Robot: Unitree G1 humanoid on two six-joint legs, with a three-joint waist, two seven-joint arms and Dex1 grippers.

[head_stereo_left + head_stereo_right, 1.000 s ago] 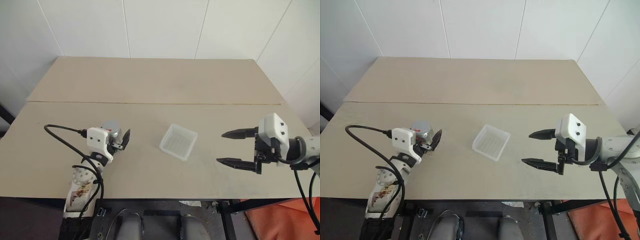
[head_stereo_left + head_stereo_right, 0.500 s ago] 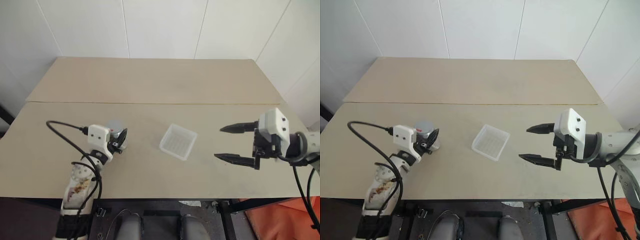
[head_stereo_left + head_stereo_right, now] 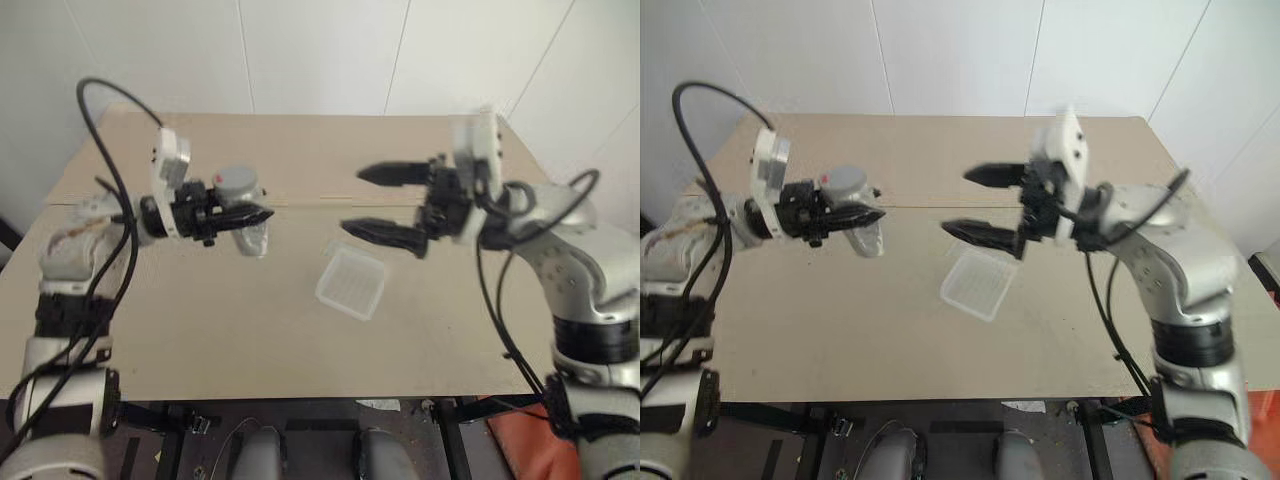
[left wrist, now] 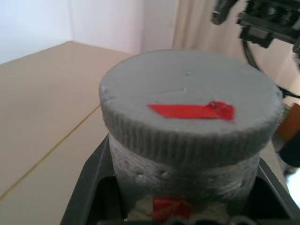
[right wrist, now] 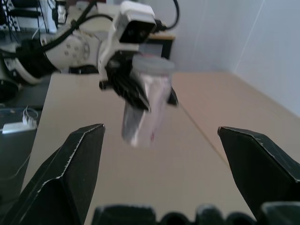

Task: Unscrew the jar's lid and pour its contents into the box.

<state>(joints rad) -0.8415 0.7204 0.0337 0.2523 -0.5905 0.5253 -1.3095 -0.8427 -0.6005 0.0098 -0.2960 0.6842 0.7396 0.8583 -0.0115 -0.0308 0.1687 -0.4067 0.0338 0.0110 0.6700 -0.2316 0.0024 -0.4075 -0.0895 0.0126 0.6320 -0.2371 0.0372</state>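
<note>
The jar [image 3: 254, 234], silvery-clear with a red-and-white label, hangs in the air above the table's left half, nearly upright. My left gripper [image 3: 246, 214] is shut on it just under the grey lid [image 3: 238, 180], which is on the jar. The left wrist view shows the lid [image 4: 187, 98] up close with a red mark on top. My right gripper [image 3: 352, 200] is open and level, its fingertips [image 3: 364, 174] pointing at the jar from a short way to the right, not touching it. The box [image 3: 350, 283] lies on the table below the right gripper. The contents are hidden.
The tan table [image 3: 200, 330] has a seam running across it behind the box. White walls stand close behind and to the right. A black cable [image 3: 110, 150] loops from my left arm. An orange object [image 3: 520, 440] sits on the floor at lower right.
My left gripper shut on the jar and lifted it off the table, turning level. My right arm rose and swung left, bringing its open fingers close to the jar.
</note>
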